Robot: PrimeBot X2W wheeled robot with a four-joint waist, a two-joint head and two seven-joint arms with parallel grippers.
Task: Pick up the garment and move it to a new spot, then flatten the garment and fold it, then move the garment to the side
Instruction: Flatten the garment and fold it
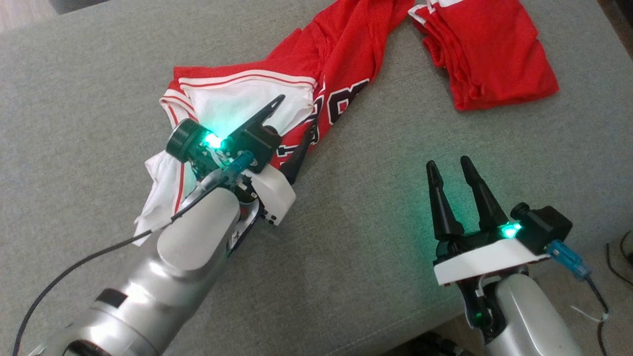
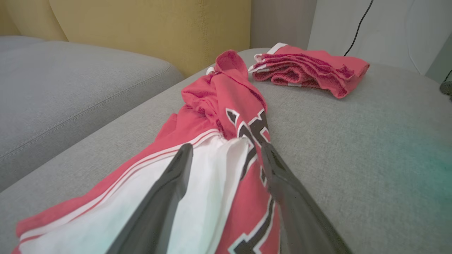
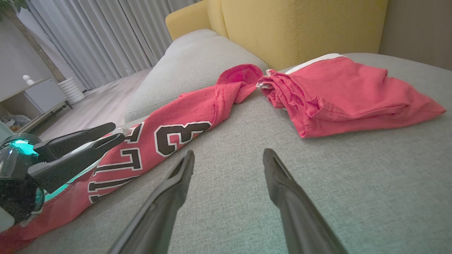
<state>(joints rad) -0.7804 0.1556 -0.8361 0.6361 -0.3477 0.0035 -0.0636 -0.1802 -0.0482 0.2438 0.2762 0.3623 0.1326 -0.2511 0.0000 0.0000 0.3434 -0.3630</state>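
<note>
Garments two — jersey (image 1: 346, 44), folded pile (image 1: 489, 54); left end effector (image 1: 296, 112), right end effector (image 1: 448, 161) spread.

The head camera looks steeply down on the grey cushion (image 1: 346, 247), while both wrist cameras skim low and close along it toward the yellow backrest (image 3: 300, 28), all sharing the red jersey (image 1: 346, 49).

L gripper (image 1: 296, 112), two long dark fingers on a white wrist flange: jaws spread wide, nothing clamped, fingers angled fwd and toward robot's right. R gripper (image 1: 448, 162), same build: jaws apart, empty, fingers pointing fwd, well apart from L.
</note>
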